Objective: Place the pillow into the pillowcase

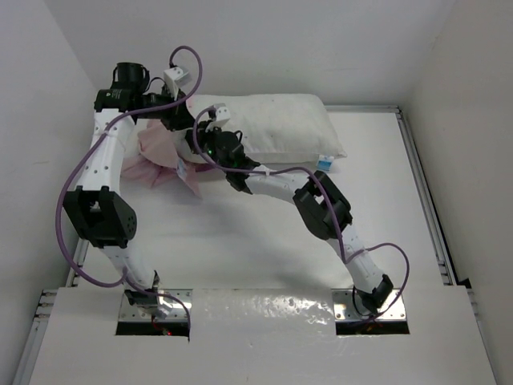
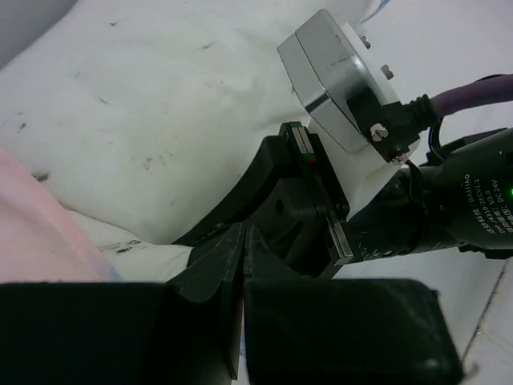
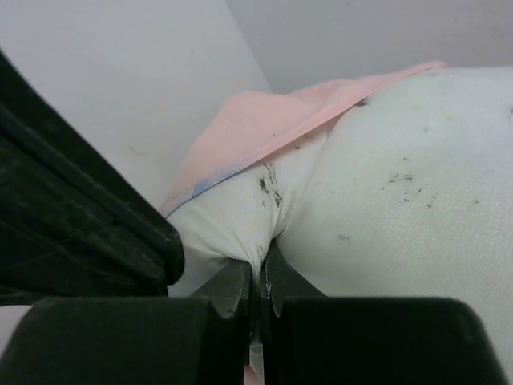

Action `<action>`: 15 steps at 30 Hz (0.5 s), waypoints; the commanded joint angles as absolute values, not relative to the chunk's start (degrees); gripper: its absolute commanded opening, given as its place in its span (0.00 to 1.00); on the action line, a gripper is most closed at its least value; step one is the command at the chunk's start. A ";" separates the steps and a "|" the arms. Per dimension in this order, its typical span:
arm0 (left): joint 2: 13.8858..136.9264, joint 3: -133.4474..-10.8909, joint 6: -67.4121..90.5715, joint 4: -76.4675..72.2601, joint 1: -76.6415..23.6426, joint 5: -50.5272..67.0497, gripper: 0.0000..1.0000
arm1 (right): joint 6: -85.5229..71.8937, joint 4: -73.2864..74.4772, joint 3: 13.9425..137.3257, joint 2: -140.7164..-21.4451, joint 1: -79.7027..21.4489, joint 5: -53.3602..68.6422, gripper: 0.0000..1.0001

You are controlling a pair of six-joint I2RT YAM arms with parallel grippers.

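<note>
The white speckled pillow (image 1: pixel 276 122) lies across the back of the table, its blue tag (image 1: pixel 325 163) at the right front corner. The pink pillowcase (image 1: pixel 154 156) is bunched at the pillow's left end. My right gripper (image 1: pixel 207 138) is shut on a pinched fold of the pillow's left corner (image 3: pixel 240 216), with the pillowcase's pale pink edge (image 3: pixel 264 120) draped over that corner. My left gripper (image 1: pixel 172 116) is beside it at the case's upper edge. In the left wrist view it (image 2: pixel 243 245) is shut, with a thin pale strip of fabric between the fingers; pink cloth (image 2: pixel 36 237) shows at the left.
White walls close in the table at the back and left. A metal rail (image 1: pixel 425 208) runs along the table's right edge. The right arm's wrist camera (image 2: pixel 341 80) sits close in front of my left gripper. Purple cables (image 1: pixel 72 184) loop beside both arms.
</note>
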State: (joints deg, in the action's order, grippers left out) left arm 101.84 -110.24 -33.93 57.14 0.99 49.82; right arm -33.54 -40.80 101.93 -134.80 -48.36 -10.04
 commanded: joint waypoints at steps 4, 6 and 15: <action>100.45 -110.74 -34.90 59.60 0.62 50.47 0.00 | -30.06 -41.84 111.29 -138.69 -48.78 -10.03 0.00; 100.81 -110.92 -30.07 56.26 0.96 46.69 0.04 | -30.67 -44.45 106.20 -137.29 -49.48 -10.28 0.00; 101.69 -103.37 -20.83 49.84 2.55 16.98 0.44 | -33.13 -46.41 96.33 -135.70 -50.54 -9.06 0.00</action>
